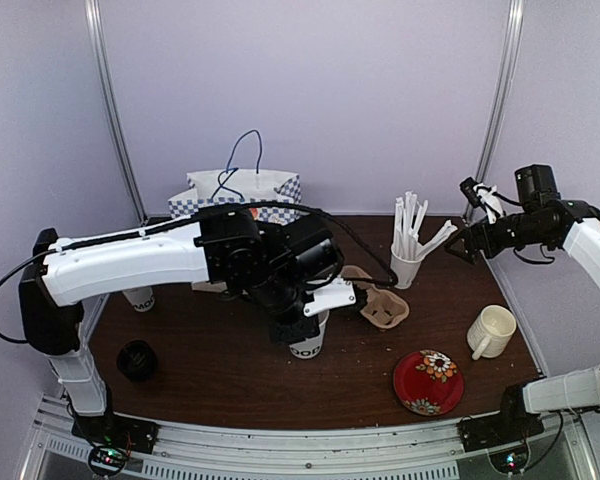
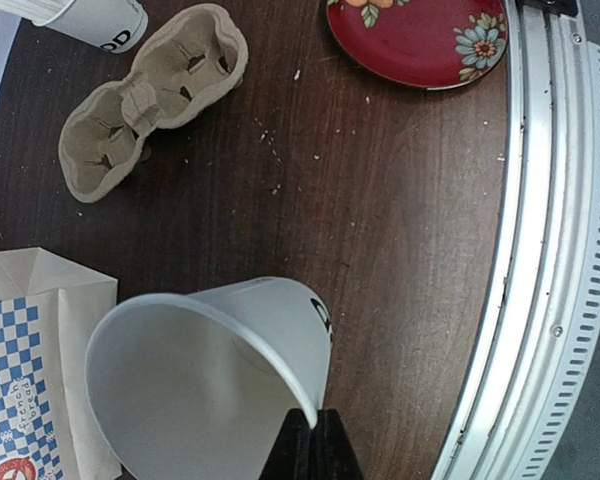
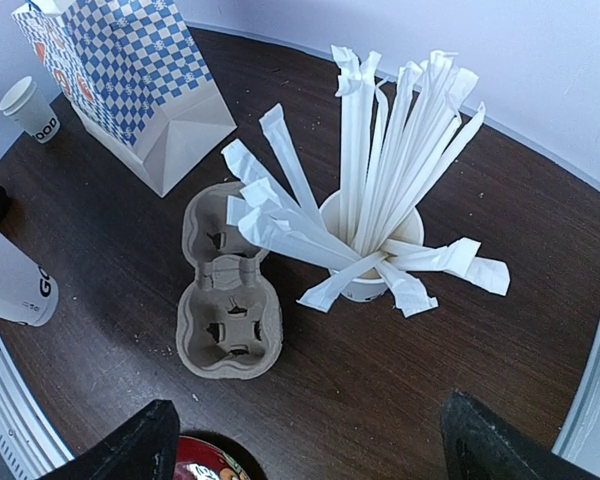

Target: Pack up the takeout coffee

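My left gripper is shut on the rim of a white lettered paper cup, lidless and tilted, in the middle of the table. In the left wrist view the fingertips pinch the cup's rim. The cup also shows in the right wrist view. A second lettered cup stands at the left, also seen in the right wrist view. A black lid lies near the left arm's base. My right gripper is open and empty, raised over the table's right side.
A brown pulp cup carrier lies right of the held cup. A cup of white sticks stands behind it. A blue-checked paper bag is at the back. A cream mug and a red plate sit front right.
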`<state>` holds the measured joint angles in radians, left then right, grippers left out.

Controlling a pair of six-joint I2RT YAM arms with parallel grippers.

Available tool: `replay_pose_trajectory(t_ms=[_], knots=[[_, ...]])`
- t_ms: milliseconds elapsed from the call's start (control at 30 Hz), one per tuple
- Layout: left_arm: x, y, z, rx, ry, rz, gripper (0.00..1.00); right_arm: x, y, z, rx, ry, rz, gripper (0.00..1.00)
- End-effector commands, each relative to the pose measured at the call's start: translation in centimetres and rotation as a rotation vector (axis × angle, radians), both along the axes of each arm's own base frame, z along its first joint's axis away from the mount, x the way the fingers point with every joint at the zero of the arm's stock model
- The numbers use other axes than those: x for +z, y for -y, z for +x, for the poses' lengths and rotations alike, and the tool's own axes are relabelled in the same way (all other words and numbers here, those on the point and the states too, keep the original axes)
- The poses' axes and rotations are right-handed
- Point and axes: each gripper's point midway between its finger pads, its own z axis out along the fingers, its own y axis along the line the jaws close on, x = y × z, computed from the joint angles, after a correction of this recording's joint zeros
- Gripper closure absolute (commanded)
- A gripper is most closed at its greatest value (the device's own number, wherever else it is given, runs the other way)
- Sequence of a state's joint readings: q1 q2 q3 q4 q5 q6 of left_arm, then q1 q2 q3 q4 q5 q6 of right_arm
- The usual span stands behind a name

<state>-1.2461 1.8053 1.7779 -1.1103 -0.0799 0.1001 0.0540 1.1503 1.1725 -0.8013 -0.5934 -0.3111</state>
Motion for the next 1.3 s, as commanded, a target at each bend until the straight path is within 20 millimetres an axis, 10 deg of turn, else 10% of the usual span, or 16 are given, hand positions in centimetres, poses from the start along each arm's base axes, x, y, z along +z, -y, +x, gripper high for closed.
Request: replay_pose_trajectory(t_ms=[0, 700, 1100, 1267], knots=[[0.2, 0.7, 1.5, 0.017, 0.074, 0.026, 1.0, -0.9, 0.5, -0.3, -0.016, -0.024, -0.013, 0.07], [-7.1, 2.1, 2.7, 0.02, 0.036, 0.033, 1.0, -3.1, 0.3, -0.6, -0.008, -0.062, -0.009, 0.08], [-7.7, 1.6, 3.2, 0.024, 0.018, 0.049, 0.86, -3.4, 0.1, -0.3, -0.003, -0.081, 0.001, 0.08], [-4.6, 1.1, 3.3, 0.023, 0.047, 0.029, 0.71, -2.4, -0.4, -0.4, 0.022, -0.077, 0.024, 0.08]])
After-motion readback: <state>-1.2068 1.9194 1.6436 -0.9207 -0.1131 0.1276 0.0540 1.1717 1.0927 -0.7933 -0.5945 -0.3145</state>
